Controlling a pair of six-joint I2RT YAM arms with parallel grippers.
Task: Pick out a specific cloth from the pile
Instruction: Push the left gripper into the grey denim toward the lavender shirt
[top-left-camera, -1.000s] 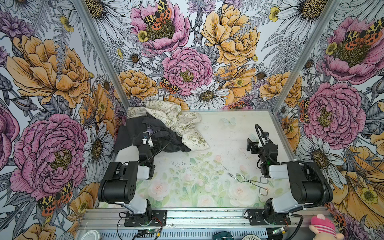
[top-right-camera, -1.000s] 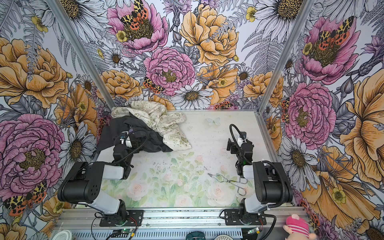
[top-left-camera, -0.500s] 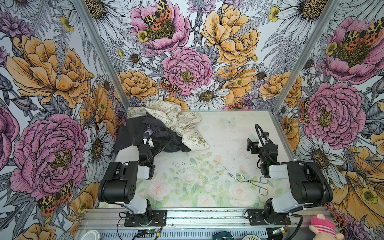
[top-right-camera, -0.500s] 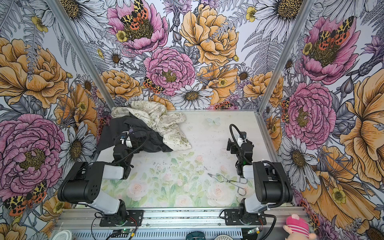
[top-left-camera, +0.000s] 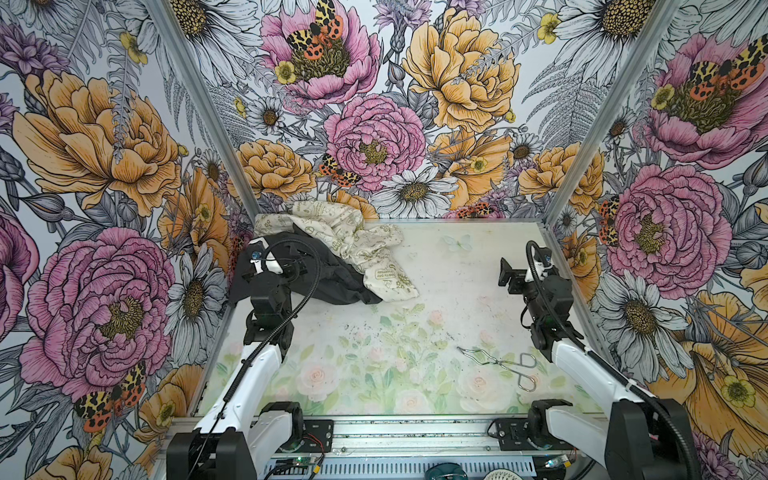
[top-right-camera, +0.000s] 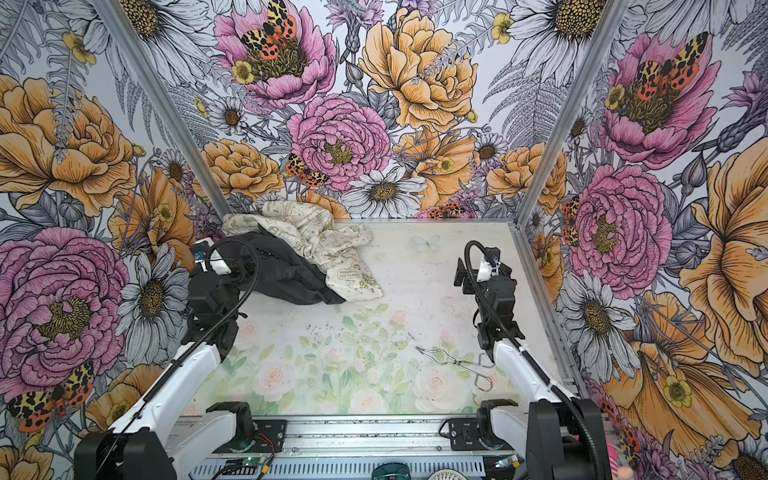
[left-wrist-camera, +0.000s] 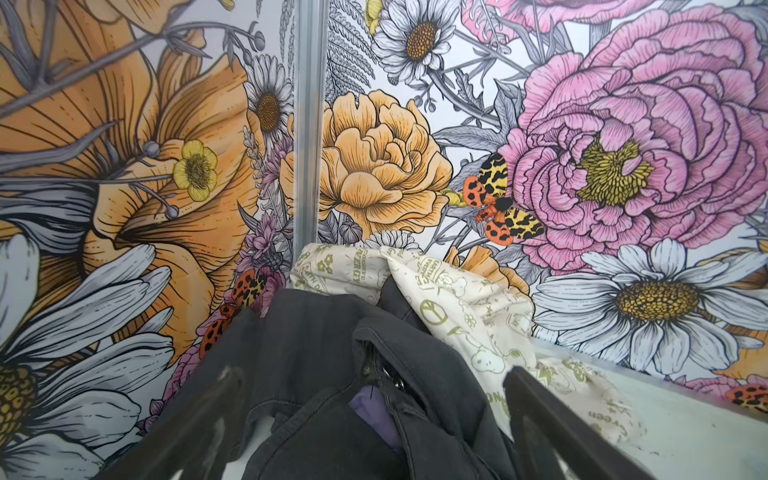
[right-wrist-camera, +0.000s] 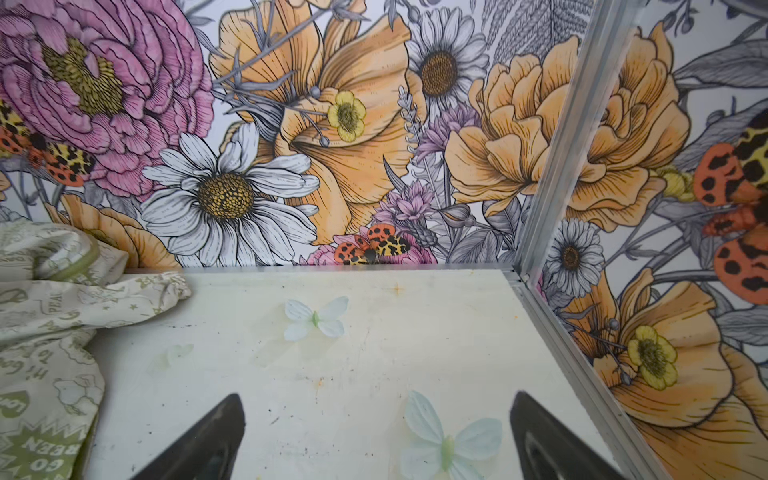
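Keeps left end effector (left-wrist-camera: 370, 376) spread wide and empty over the pile (top-left-camera: 332, 262) in the desk's (top-left-camera: 449, 286) far left corner, right end effector (right-wrist-camera: 378, 397) equally wide, well apart over bare desk. Shows no shift of the pile in the last second, so no grab yet. Leaves the cloth (left-wrist-camera: 374, 411) a lavender sliver tucked inside the black garment's (left-wrist-camera: 307, 332) folds.

You had the pile (top-left-camera: 328, 257) in the bench's (top-left-camera: 436, 291) far left corner. The printed cloth (top-left-camera: 357, 237) lay behind and right of the denim garment (top-left-camera: 332, 278), touching it, and the T-shirt (left-wrist-camera: 376, 411) sat tucked in that garment's folds. Your left fingers (left-wrist-camera: 536, 411) hung over the pile's near edge. Your right fingers (right-wrist-camera: 216, 428) hung over bare bench, well apart. Tongs (top-left-camera: 494, 361) lay front right.
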